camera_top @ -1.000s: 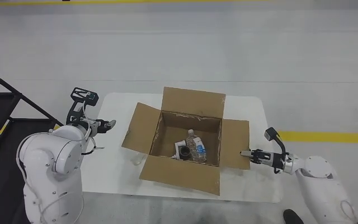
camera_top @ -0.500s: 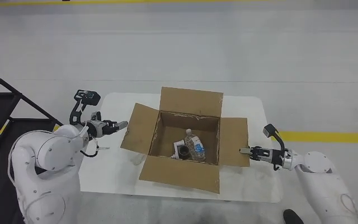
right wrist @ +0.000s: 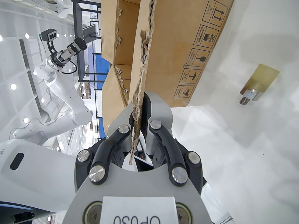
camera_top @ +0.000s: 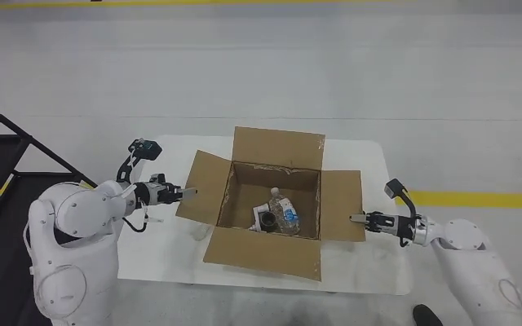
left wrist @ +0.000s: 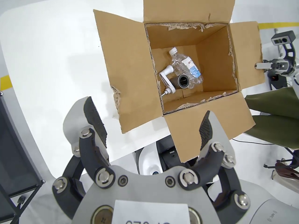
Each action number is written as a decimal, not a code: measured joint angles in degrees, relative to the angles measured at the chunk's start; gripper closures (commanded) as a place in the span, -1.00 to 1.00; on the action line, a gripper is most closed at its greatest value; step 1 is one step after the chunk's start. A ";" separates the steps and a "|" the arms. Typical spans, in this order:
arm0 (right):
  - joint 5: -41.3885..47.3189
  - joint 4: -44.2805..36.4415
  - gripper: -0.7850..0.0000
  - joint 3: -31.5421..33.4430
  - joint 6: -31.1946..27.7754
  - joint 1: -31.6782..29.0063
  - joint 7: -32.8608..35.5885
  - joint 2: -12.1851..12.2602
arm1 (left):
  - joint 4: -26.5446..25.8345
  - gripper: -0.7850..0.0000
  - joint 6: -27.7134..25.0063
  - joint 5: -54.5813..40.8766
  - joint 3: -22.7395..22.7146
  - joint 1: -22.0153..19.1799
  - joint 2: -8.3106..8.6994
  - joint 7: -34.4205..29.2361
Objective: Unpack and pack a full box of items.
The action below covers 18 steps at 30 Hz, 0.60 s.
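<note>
**Item 1.** Right claw (right wrist: pixel 137 102): clenched on the torn outer edge of one side flap of the cardboard box (right wrist: pixel 186 36). The cardboard runs between both pads (right wrist: pixel 147 108).

**Item 2.** Beyond the right claw, past the box's printed outer wall: a small yellowish cylinder (right wrist: pixel 259 83) with a threaded metal stud. It lies on the white worktop (right wrist: pixel 233 152), apart from the box.

**Item 3.** Left claw (left wrist: pixel 149 110): spread wide, nothing held. It sits at the outer edge of the opposite side flap; whether it touches cannot be told.

**Item 4.** Ahead of the left claw, on the floor of the open box: a dark tube (left wrist: pixel 182 81) with a white crank handle (left wrist: pixel 167 80). Against its far side lies a clear water bottle (left wrist: pixel 184 67), flat.

**Item 5.** Farthest from the left claw: the box's side flap, held by the right claw.
</note>
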 measured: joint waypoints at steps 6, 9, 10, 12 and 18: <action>0.62 0.32 1.00 -0.86 -0.36 0.18 -0.37 0.38 | 3.31 -1.00 3.40 3.34 3.30 2.64 0.09 7.93; 0.73 0.45 1.00 -1.01 -0.52 0.15 -0.53 0.63 | 4.10 -1.00 5.72 2.42 4.83 2.77 0.15 9.26; 0.78 0.51 1.00 -1.03 -0.57 0.10 -0.57 0.73 | 4.22 -1.00 5.74 2.96 5.32 2.93 0.24 9.97; 0.95 0.61 1.00 -1.04 -0.63 0.04 -0.64 0.88 | 4.55 -1.00 5.59 3.85 5.89 3.19 0.39 11.16; 1.53 0.84 1.00 -1.43 -0.72 0.07 -0.72 1.22 | 5.70 -1.00 6.52 7.25 6.79 3.36 0.87 16.22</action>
